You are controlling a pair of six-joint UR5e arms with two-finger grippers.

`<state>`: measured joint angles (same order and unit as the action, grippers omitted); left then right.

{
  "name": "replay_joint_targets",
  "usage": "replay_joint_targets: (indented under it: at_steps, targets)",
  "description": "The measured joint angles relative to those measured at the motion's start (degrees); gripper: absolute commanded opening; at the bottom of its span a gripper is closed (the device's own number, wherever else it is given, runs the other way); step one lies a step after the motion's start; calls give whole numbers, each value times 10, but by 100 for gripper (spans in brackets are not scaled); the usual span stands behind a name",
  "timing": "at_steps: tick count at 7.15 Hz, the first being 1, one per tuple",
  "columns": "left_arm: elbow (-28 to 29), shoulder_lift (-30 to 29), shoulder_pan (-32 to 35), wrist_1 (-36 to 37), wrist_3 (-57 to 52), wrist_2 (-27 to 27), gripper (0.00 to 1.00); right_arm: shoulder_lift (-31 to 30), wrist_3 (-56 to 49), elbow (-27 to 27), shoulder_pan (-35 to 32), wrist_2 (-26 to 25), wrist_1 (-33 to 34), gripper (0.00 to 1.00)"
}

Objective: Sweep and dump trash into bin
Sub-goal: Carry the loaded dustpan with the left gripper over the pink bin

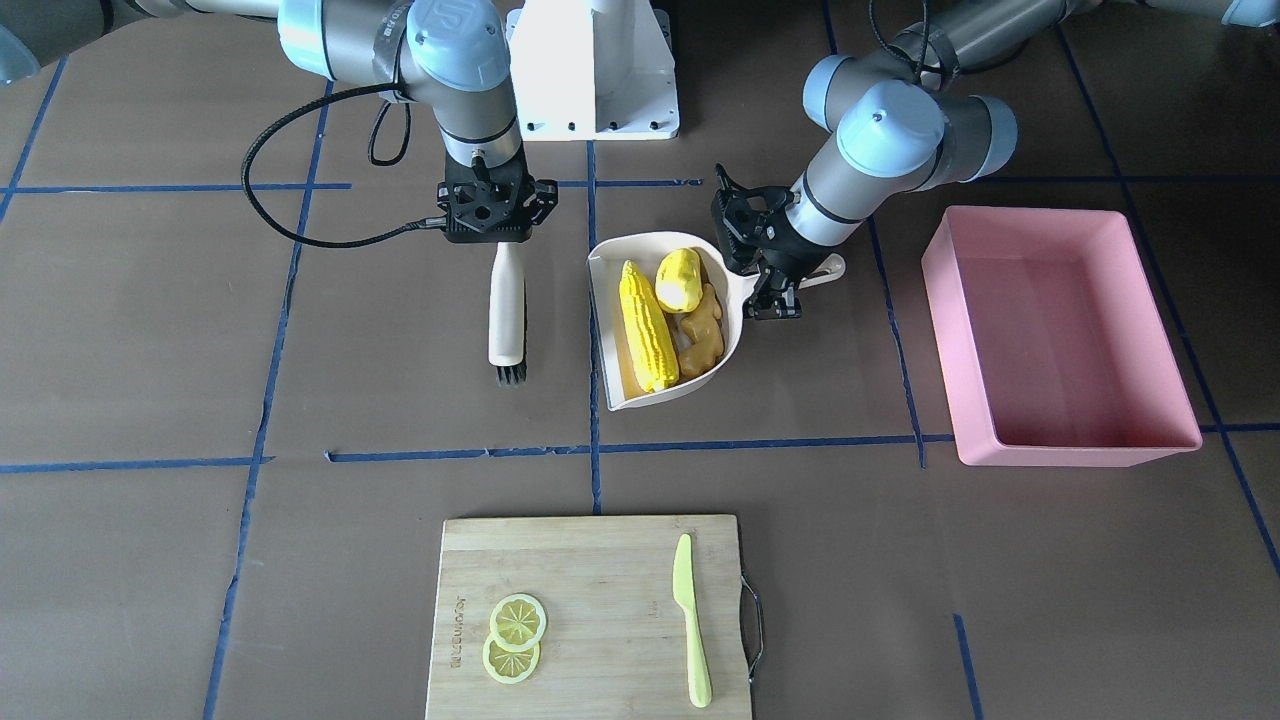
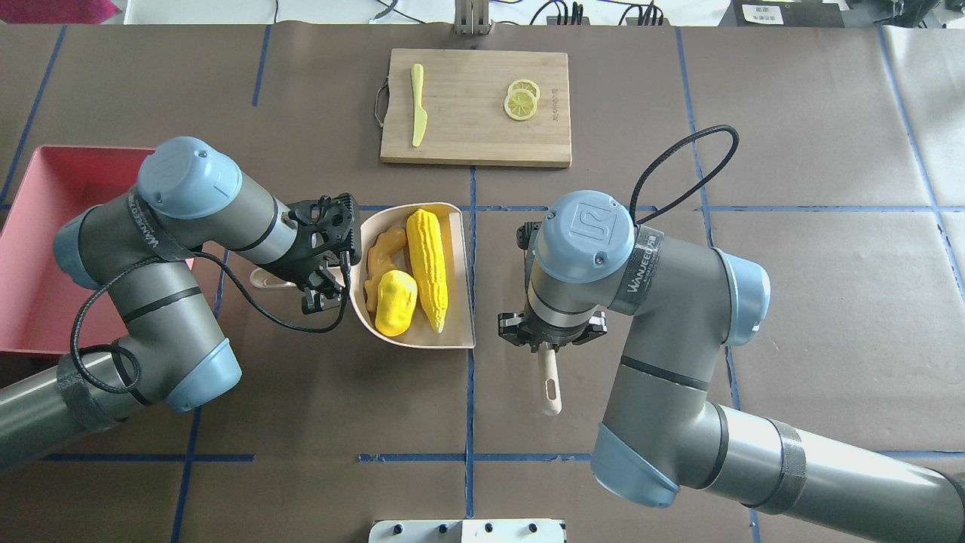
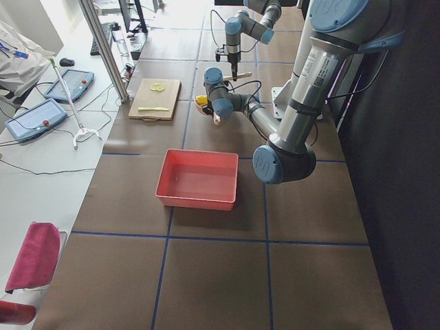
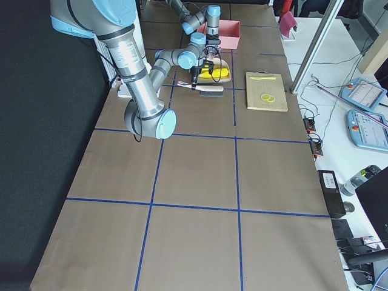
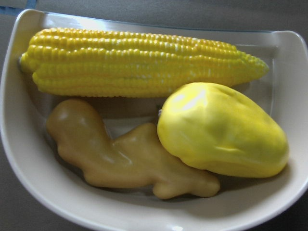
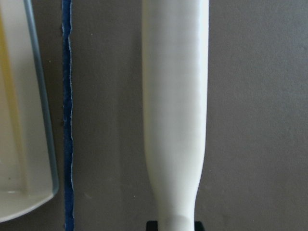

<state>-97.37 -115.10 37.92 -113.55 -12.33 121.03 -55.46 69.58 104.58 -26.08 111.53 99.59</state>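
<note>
The three trash pieces lie in the beige dustpan (image 1: 600,300): a yellow corn cob (image 1: 647,325), a rounded yellow lump (image 1: 677,280) and a tan ginger root (image 1: 703,335). The left wrist view shows them close up: corn cob (image 5: 139,62), lump (image 5: 221,130), ginger root (image 5: 125,156). My left gripper (image 1: 775,295) is shut on the dustpan's handle (image 1: 825,270). My right gripper (image 1: 497,235) is shut on a white brush (image 1: 507,310), just beside the pan's open edge. The pink bin (image 1: 1075,450) stands empty beyond my left gripper, apart from the pan.
A wooden cutting board (image 1: 590,600) at the far side of the table holds two lemon slices (image 1: 516,637) and a light-green knife (image 1: 690,620). The white robot base (image 1: 595,70) stands at the near edge. Blue tape lines cross the brown table.
</note>
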Motion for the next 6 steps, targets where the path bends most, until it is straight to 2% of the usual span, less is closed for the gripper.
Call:
replay_joint_targets:
  at_steps: [2,6]
  targets:
    - [-39,28,33,-2,0,9,0,-3,-1,0,1,-1,-1,0]
    - [-87,106,173,-1,-28,123,0,-2,-1,1,1,-2,-1,0]
